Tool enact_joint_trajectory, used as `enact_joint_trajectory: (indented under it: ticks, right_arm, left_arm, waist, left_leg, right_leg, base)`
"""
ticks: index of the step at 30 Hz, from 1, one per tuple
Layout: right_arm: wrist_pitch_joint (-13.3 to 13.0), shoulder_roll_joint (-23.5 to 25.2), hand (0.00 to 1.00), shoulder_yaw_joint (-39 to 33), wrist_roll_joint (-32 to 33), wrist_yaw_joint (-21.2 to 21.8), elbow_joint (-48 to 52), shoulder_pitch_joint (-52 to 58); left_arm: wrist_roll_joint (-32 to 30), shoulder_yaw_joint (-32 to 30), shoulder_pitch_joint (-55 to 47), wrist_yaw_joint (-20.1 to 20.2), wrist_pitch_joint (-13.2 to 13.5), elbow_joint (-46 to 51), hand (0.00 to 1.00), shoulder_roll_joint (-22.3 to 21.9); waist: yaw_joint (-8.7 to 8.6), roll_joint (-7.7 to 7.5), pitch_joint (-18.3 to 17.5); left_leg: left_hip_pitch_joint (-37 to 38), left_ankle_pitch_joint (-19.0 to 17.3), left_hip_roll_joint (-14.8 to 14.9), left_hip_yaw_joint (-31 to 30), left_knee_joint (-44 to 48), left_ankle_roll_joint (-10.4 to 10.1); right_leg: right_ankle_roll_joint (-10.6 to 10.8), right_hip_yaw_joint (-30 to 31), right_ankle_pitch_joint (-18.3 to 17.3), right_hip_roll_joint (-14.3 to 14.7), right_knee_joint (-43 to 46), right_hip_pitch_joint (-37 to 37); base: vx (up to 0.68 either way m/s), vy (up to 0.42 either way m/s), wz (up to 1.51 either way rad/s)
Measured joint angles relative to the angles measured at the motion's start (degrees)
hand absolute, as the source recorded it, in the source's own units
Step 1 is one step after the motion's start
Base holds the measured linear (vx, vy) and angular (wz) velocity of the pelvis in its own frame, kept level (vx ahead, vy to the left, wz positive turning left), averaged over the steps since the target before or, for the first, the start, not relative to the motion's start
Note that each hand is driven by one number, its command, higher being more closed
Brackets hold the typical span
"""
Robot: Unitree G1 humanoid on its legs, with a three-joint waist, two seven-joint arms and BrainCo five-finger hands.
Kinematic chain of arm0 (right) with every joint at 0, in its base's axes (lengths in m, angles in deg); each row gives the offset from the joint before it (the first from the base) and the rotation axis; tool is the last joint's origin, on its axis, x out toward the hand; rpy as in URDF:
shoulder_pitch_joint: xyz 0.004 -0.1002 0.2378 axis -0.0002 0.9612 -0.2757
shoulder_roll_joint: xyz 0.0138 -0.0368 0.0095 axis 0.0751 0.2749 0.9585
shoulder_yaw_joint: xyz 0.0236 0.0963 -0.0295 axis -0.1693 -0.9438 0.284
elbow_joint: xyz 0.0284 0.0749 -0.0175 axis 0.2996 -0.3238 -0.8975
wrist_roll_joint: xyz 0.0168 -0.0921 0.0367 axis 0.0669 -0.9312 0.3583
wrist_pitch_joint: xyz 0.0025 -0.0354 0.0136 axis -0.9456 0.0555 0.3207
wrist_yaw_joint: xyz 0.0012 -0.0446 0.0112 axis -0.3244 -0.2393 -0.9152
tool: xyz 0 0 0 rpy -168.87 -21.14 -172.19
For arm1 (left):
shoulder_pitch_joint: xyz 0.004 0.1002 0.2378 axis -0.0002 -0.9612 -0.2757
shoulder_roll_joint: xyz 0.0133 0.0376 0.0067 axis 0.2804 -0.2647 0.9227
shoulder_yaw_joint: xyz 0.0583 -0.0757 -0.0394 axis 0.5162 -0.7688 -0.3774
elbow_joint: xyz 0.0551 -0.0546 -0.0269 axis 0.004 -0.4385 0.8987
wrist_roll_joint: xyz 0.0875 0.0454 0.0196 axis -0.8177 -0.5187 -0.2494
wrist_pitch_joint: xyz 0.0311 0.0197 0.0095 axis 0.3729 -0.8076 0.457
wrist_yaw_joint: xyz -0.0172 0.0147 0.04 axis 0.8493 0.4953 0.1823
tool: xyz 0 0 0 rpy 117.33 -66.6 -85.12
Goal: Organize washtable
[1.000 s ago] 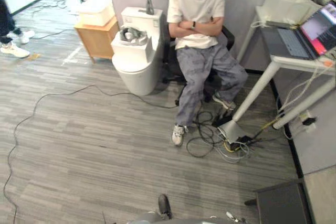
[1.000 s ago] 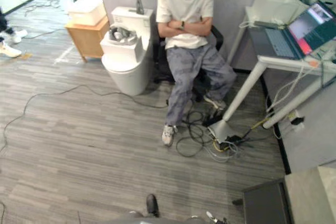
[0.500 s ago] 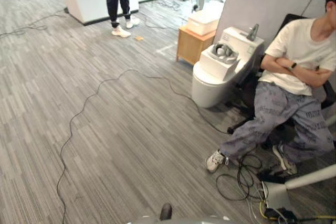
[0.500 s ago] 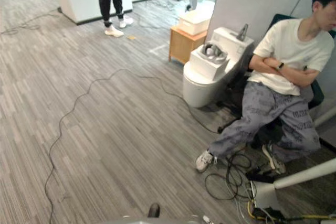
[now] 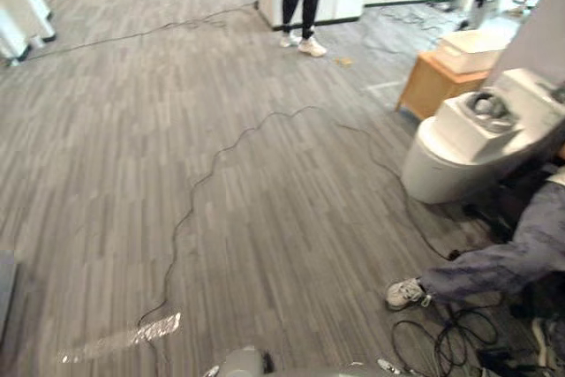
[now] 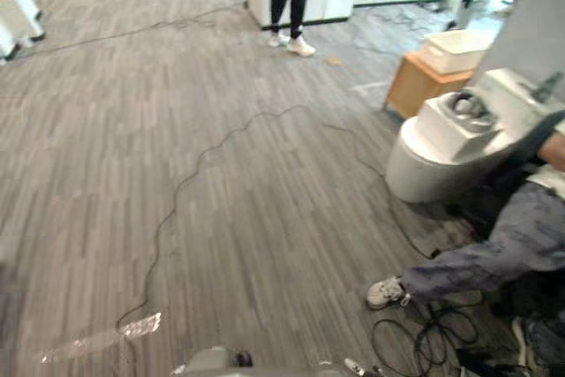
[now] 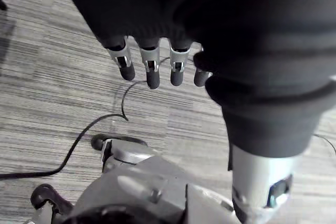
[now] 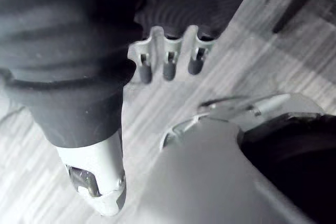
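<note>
Left eye view has swung left, toilet now at its right edge; probably turning toward the work. Left hand and right hand hang relaxed, empty.

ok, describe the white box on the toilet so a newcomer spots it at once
Find the white ceramic toilet at the right of the head views, beside a low wooden cabinet. The white rectangular box sits on its closed lid. Unlike the shallow white tray on the cabinet, this box carries a dark grey headset on top.
</note>
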Motion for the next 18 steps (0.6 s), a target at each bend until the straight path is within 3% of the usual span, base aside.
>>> enact_joint_trajectory:
  ticks: [1,2,3,5,7,13,15,18]
  right_arm:
    - [-0.5,2.43,0.0,-0.89,0.14,-0.12,0.11,0.46]
    - [-0.49,1.76,0.0,-2.38,0.15,0.23,0.74,0.96]
    - [-0.08,0.75,0.0,-3.75,0.01,-0.4,0.43,0.92]
    - [0.06,2.32,0.0,-4.35,0.01,-0.4,-0.04,1.26]
    - [0.1,2.17,0.0,-4.51,0.04,-0.34,0.14,0.91]
    - [0.08,2.06,0.0,-3.44,0.35,-1.23,0.42,0.61]
    - [0.05,1.99,0.0,-2.85,0.65,-1.22,0.94,0.6]
    - [0.07,1.58,0.0,-0.43,2.38,-1.17,1.99,0.96]
  left_arm:
    - [-2.07,-0.21,0.21,0.54,-0.28,-0.08,0.0,1.59]
    - [-2.62,-0.3,-0.2,0.43,-0.35,-0.19,0.0,0.95]
    - [-3.27,-0.62,-0.52,0.32,-0.57,-0.34,0.0,0.07]
    - [-5.18,0.08,-0.45,0.79,-0.64,-0.22,0.0,0.81]
    - [-6.13,0.56,-0.19,0.8,-0.94,-0.28,0.0,0.73]
    - [-6.15,2.71,-0.5,1.06,-1.46,-2.01,0.0,1.16]
    - [-6.16,3.31,-0.38,1.05,-1.31,-2.11,0.0,1.24]
    - [-6.15,4.81,-0.39,1.03,-0.55,-2.0,0.0,1.57]
  waist:
    - [-0.72,-2.39,-0.28]
    - [-0.32,0.06,-0.29]
    - [0.12,0.31,-0.69]
    - [0.03,-0.64,-1.38]
    - [0.0,-1.0,-1.78]
    - [0.09,-0.59,-1.83]
    - [-0.23,-0.56,-1.73]
    - [-0.24,-0.03,-1.36]
  left_leg:
    - [-0.5,-4.5,1.06,4.42,7.67,2.38]
    - [-0.04,-5.03,4.9,4.64,8.96,1.1]
    - [1.49,-5.67,3.72,2.26,5.55,-0.02]
    - [2.78,-1.92,0.59,0.55,-0.26,1.45]
    - [2.76,1.72,-1.75,-1.13,-5.38,2.37]
    - [8.57,10.61,-2.59,-0.85,-20.11,2.29]
    - [8.22,11.03,-2.58,-1.05,-21.58,2.04]
    - [7.89,11.1,-2.64,-1.64,-21.61,1.99]
  right_leg:
    - [-0.95,-0.29,3.54,-1.32,-2.96,1.03]
    - [0.31,-1.41,3.93,0.15,-2.43,1.21]
    - [1.54,-1.5,3.99,-0.17,-2.35,1.34]
    - [0.8,-2.56,6.02,-1.09,-4.77,1.38]
    - [1.43,-2.7,9.16,-1.85,-7.25,1.5]
    - [0.95,-2.1,12.13,-1.77,-6.35,-0.31]
    - [1.06,-1.75,12.01,-1.81,-4.98,-1.42]
    - [0.58,3.82,11.39,-1.66,-2.56,-3.07]
  base:
    - [-0.03,0.093,1.17]
    - [0.06,0.104,0.86]
    - [0.07,0.189,0.52]
    - [0.03,0.195,0.7]
    - [-0.02,0.106,0.56]
    - [-0.14,0.031,-0.02]
    - [-0.23,-0.024,-0.1]
    - [-0.16,0.007,0.0]
